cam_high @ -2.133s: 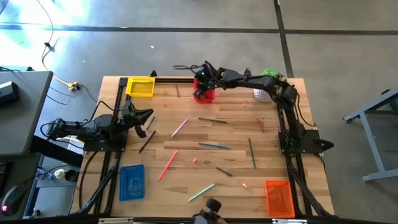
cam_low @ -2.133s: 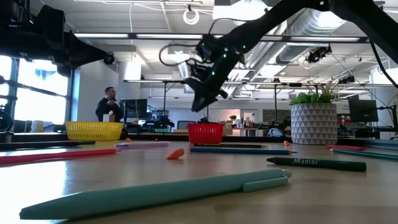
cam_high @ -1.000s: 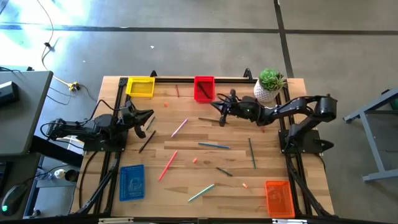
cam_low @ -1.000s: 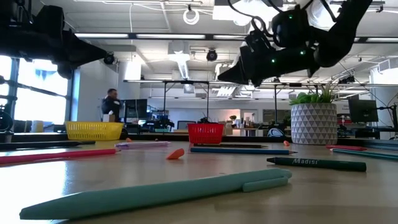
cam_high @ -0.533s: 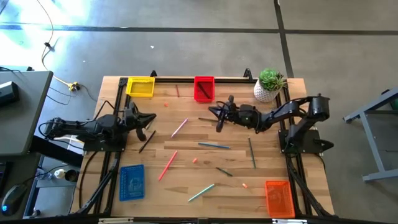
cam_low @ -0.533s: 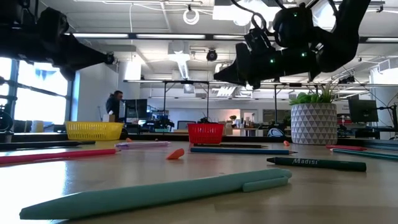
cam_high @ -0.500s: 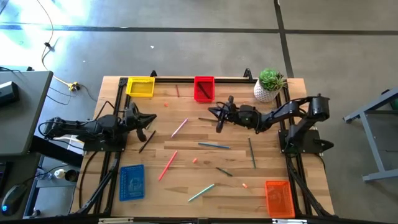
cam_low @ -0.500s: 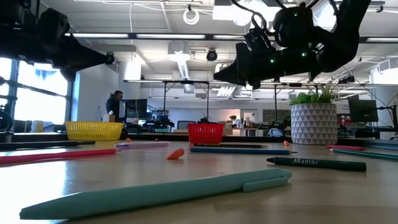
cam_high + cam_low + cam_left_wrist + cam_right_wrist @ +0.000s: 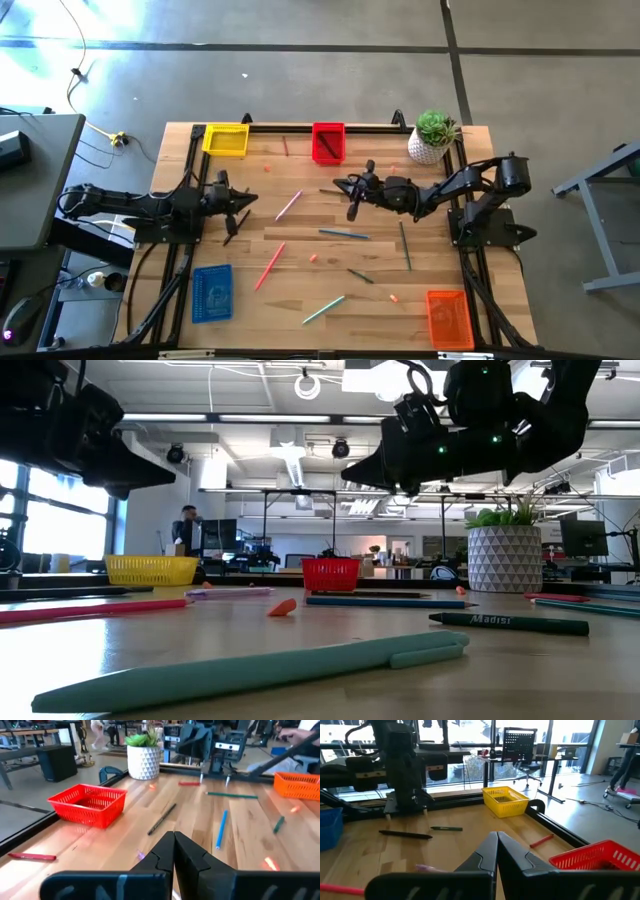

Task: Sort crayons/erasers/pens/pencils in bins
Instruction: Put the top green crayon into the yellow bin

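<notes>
Above the table's middle, the right gripper (image 9: 342, 184), pinched shut and empty, hovers near a dark pen (image 9: 342, 193) below the red bin (image 9: 327, 142); it must open, then descend squarely over it.

My two arms are dark, near black, built of jointed segments with black cables looped along them. My left arm (image 9: 140, 205) shows at the frame's left, my right arm (image 9: 455, 185) at its right; each base sits on a black frame rail. Small green lights glow on my right arm's wrist housing (image 9: 470, 430). My fingers (image 9: 187, 855) are matte black, wedge-shaped, tapering to narrow tips.
</notes>
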Tool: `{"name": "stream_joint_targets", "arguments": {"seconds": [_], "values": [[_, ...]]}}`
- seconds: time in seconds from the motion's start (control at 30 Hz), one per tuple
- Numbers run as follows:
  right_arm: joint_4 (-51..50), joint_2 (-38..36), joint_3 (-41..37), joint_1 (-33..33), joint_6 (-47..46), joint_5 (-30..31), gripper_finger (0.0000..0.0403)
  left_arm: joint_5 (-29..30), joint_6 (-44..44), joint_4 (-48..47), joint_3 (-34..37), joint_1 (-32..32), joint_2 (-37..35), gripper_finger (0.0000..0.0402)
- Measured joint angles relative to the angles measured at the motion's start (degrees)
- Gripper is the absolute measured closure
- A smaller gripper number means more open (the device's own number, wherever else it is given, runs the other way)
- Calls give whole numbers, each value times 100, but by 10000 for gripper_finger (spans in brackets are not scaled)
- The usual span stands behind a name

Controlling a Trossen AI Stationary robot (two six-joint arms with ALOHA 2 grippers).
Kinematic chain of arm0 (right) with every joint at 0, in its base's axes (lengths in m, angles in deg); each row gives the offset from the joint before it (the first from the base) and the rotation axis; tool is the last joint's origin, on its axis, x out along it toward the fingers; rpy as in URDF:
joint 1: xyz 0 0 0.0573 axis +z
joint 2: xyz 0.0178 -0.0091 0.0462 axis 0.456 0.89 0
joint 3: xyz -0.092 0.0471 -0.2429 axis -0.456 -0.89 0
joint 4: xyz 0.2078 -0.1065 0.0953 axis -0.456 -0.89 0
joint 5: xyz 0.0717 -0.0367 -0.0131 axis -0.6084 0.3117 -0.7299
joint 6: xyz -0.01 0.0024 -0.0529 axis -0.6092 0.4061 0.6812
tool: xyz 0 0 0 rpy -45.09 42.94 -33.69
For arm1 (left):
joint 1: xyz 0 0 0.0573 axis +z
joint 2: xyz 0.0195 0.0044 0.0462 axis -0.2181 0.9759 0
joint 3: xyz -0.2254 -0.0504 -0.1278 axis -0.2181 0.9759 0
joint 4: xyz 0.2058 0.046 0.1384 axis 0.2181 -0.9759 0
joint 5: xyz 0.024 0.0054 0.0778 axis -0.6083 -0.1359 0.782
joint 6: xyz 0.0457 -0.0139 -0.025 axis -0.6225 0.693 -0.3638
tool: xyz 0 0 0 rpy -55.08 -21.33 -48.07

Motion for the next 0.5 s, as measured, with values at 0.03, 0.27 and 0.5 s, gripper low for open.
{"name": "stream_joint_targets", "arguments": {"seconds": [0.03, 0.27, 0.5], "values": [[-4, 1, 0, 0, 2, -23, 403, -27, -53, -155, -60, 0, 38, 402], [278, -4, 0, -10, 206, -74, 403, -55, 8, -1041, -726, 0, 422, 401], [249, -346, 2, -15, 568, -200, 403, 34, 661, -1893, -1422, 0, 1158, 401]]}}
